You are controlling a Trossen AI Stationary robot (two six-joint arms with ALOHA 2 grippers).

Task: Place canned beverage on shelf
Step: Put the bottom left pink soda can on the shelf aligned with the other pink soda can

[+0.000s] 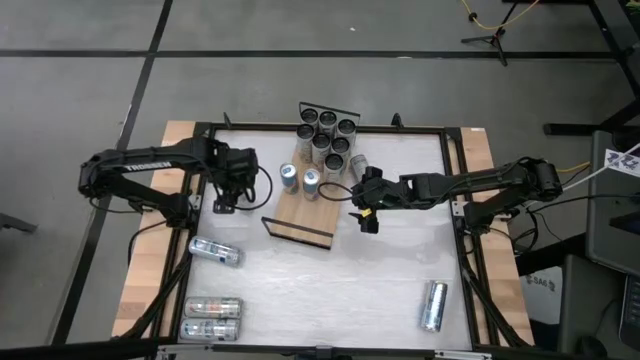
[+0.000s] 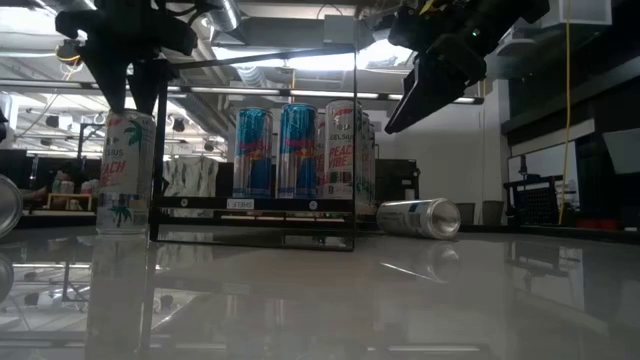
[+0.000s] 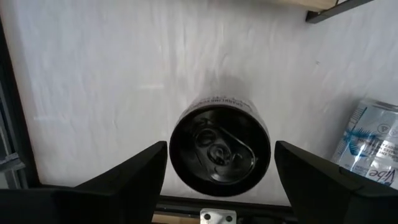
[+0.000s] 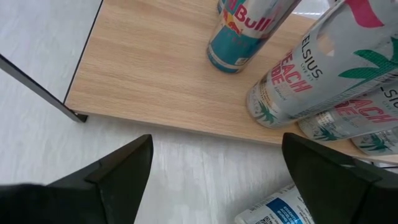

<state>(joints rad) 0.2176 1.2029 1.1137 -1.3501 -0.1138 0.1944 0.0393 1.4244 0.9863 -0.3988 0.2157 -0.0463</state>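
A white canned beverage point(image 2: 125, 175) stands upright on the white table, left of the shelf. Its dark top point(image 3: 219, 149) shows in the left wrist view. My left gripper point(image 2: 135, 100) points down, one finger to each side of the top, and holds the can. The shelf point(image 1: 300, 205) is a light-wood board with black wire rails; several upright cans point(image 1: 325, 135) stand on its far end and two blue cans point(image 1: 300, 178) near its middle. My right gripper point(image 1: 365, 210) hovers open at the shelf's right edge, slanting down.
One can point(image 1: 357, 165) lies on its side right of the shelf. More cans lie on the table: one at the left point(image 1: 214, 250), two at the near left corner point(image 1: 212, 318), one at the near right point(image 1: 433, 305). Bare table lies between them.
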